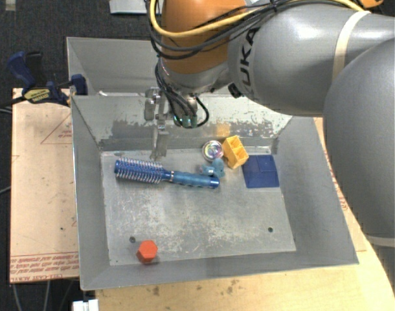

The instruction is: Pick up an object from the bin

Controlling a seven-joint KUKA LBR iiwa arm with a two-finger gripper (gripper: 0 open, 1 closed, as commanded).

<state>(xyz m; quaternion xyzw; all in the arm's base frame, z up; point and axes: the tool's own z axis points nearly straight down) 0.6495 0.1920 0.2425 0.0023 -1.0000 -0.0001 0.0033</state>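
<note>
Gripper [158,151] hangs at upper centre of the bin [87,173], just above the bristle end of the blue hairbrush [165,174]. Can't tell if it's spread or closed. 1 yellow block [235,151] sits to the right, 1 orange block [146,251] at lower left.

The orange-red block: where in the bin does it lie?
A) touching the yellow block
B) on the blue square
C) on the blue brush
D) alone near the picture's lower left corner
D: the orange-red block lies by itself in the lower left of the bin, well apart from the blue brush, the yellow block and the blue square.
</note>
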